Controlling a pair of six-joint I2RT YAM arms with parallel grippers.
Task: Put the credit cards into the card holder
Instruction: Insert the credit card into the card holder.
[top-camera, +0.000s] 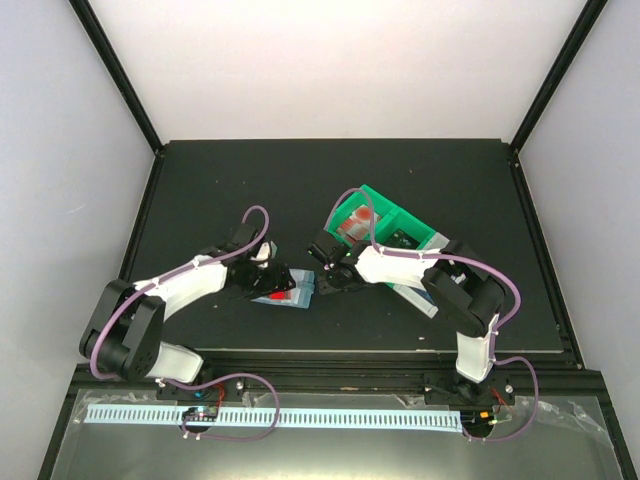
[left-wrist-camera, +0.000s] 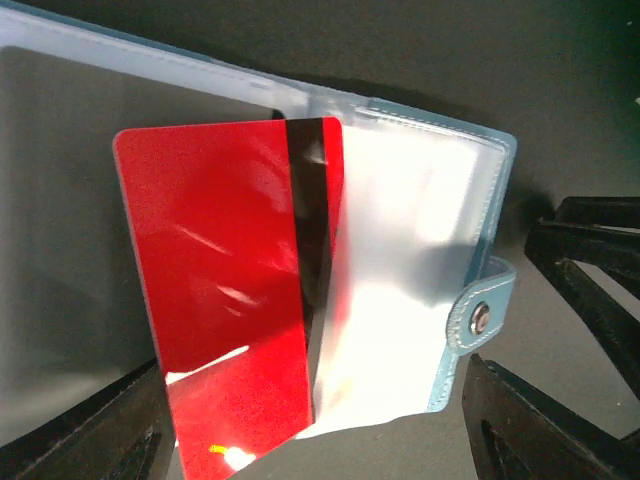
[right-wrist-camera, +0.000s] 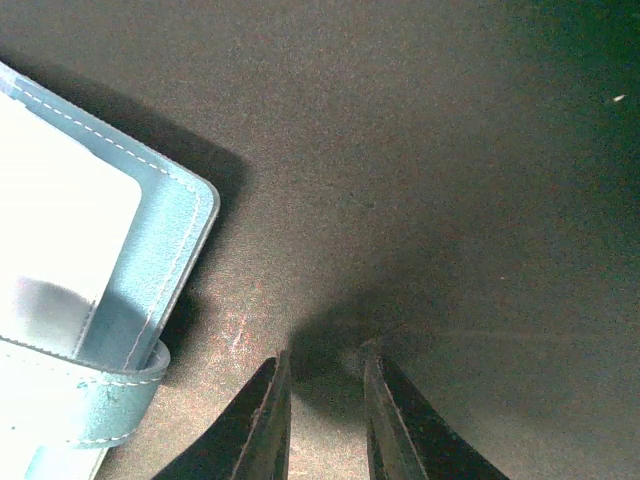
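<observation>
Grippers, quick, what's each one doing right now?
Left gripper: open, jaws wide either side of the red card, not gripping it.
Right gripper: slightly open, holding nothing.

From above we see even, bright light; the pale walls (top-camera: 320, 70) wash out and the dark table (top-camera: 220, 190) stays matte. Up close, glare whitens the card holder (left-wrist-camera: 400, 230) pockets and streaks the red card (left-wrist-camera: 220, 300). The right gripper (right-wrist-camera: 320, 352) casts a soft shadow ahead; that view is grainy.
</observation>
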